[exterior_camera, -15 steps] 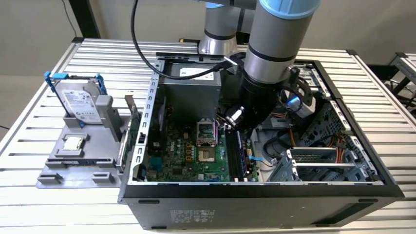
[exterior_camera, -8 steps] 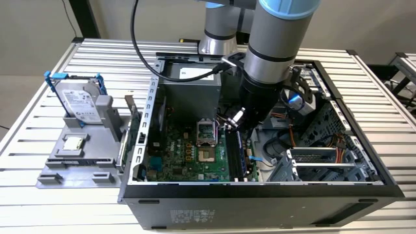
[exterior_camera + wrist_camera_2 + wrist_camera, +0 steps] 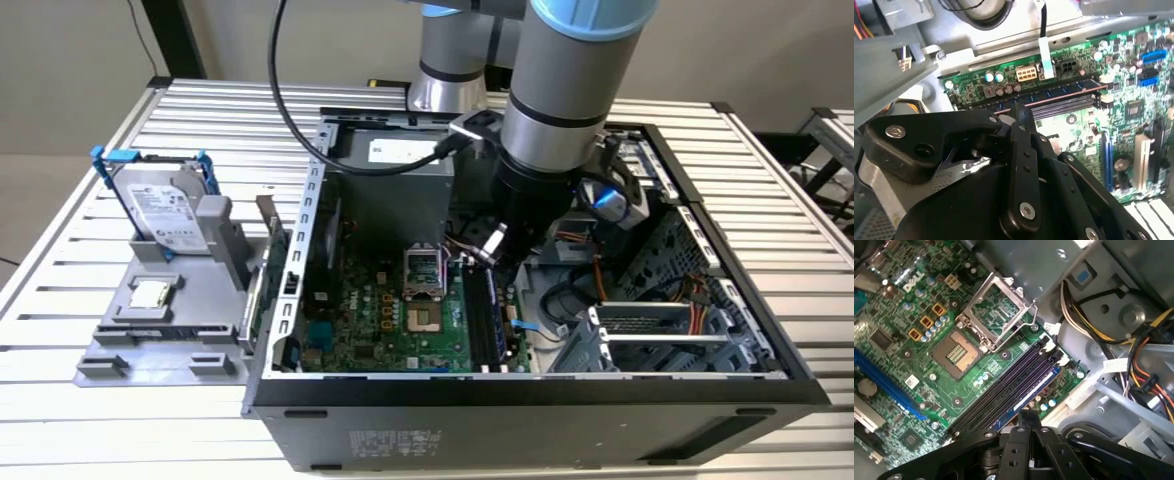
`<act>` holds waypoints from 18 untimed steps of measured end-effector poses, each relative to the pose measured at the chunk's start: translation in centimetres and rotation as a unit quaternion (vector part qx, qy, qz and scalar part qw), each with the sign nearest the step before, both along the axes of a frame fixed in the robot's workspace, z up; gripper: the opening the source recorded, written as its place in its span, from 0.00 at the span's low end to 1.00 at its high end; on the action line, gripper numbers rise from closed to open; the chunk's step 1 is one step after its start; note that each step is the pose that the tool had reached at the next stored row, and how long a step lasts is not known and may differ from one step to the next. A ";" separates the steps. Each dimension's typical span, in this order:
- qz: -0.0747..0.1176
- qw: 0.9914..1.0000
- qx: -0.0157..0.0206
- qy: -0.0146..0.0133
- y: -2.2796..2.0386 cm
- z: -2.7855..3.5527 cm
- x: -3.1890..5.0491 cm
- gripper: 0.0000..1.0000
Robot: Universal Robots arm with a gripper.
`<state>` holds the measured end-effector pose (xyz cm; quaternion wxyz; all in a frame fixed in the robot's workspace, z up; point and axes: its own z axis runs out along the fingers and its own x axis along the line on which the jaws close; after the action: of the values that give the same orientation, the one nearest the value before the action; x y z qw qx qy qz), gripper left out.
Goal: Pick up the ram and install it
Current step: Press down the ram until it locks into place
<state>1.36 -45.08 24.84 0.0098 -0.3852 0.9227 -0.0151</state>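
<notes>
My hand hangs closed, empty, above the ram seated in the green board's outermost slot, at three o'clock from the open socket.

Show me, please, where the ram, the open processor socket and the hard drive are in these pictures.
ram (image 3: 1026, 395): first wrist view, blue edge of the stick in its slot.
processor socket (image 3: 956, 354): first wrist view, its contact field.
hard drive (image 3: 167, 212): exterior view, its silver label.
</notes>
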 end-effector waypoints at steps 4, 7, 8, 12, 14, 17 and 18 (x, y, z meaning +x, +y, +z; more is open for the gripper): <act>0.035 0.999 0.000 0.000 0.00 0.00 0.00 0.00; 0.056 0.998 0.000 0.000 0.00 0.00 0.00 0.00; 0.062 0.998 0.000 0.000 0.00 0.00 0.00 0.00; 0.085 0.996 0.000 0.000 0.00 0.00 0.00 0.00; 0.098 0.995 0.000 0.000 0.00 0.00 0.00 0.00; 0.114 0.994 0.000 0.000 0.00 0.00 0.00 0.00; 0.119 0.993 0.000 0.000 0.00 0.00 0.00 0.00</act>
<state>1.36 -45.08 24.84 0.0115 -0.4927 0.8700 -0.0138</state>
